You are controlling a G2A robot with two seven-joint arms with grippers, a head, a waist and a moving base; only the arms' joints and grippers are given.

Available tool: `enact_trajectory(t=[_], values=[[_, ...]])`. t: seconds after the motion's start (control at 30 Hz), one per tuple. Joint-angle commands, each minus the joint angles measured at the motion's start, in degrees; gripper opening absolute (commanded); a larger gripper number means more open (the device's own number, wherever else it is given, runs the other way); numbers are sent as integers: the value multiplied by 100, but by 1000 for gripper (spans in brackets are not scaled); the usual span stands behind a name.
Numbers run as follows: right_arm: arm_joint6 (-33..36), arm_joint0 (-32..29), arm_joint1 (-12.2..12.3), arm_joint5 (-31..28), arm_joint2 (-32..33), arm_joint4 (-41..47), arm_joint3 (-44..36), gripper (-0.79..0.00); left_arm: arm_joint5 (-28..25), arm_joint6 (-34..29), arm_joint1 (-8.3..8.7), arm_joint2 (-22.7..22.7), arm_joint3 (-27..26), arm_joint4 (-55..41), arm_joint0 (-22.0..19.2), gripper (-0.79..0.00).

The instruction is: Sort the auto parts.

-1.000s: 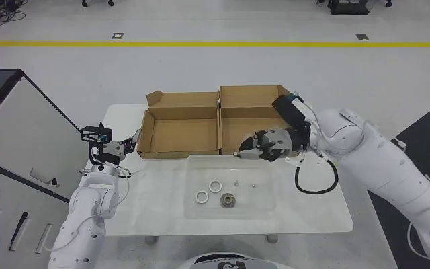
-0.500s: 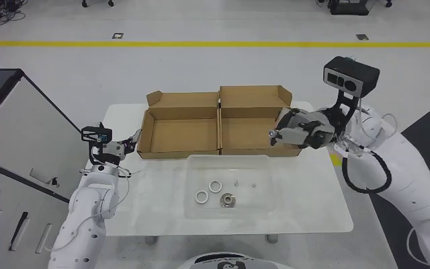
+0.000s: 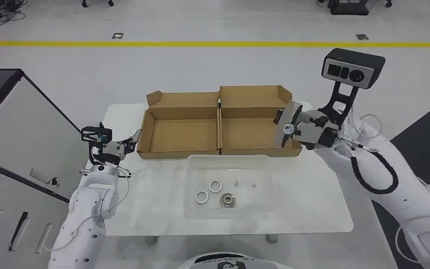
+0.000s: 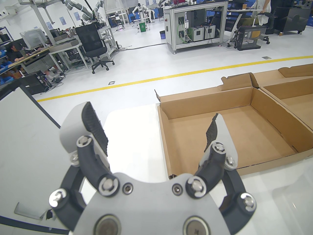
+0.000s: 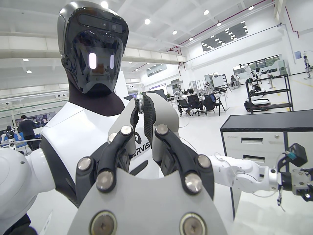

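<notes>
On the white table [image 3: 309,202] stand two open cardboard boxes, side by side and touching each other: the left box [image 3: 181,134] and the right box [image 3: 252,131]. In front of them, on the side nearer to the robot, lies one clear tray [image 3: 259,205].

In the tray I count five parts. There are two white rings [image 3: 216,186] close to each other and one metal hub [image 3: 228,200] just beside the rings. There are also two small pieces [image 3: 236,181] a little nearer to the boxes, too small to tell what they are.

A sixth part, one small bolt [image 5: 140,105], is not in the tray. It sits at the fingertips of the right gripper [image 5: 142,99], which is clamped on it. The ribbed pads press it from both sides, its threaded body lies along the pads, and its bright end is at the very tips. In the top view the right gripper [image 3: 287,128] hangs over the right end of the right box, above its right wall and well apart from the tray.

The left gripper [image 4: 152,128] has its fingers spread wide and holds nothing. It hovers near the left edge of the table, just beside the outer left wall of the left box. The bolt and all the parts in the tray are well apart from it.
</notes>
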Motion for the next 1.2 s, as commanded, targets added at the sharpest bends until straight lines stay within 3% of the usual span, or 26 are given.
enact_trajectory(t=[0.0,0.23,0.5,0.7,0.9,1.17], values=[[0,0,0,0,0,0,0,-785,0,0,0,0,0,0,0,0],[-300,-277,-91,54,-61,565,-245,-785,0,0,0,0,0,0,0,0],[148,-513,-322,150,-69,1905,-454,-785,0,0,0,0,0,0,0,0],[426,-728,-532,427,264,2298,-547,-785,0,0,0,0,0,0,0,0],[637,-974,-694,639,675,1882,-329,-785,0,0,0,0,0,0,0,0],[673,-1129,-749,1057,1057,556,34,-785,0,0,0,0,0,0,0,0]])
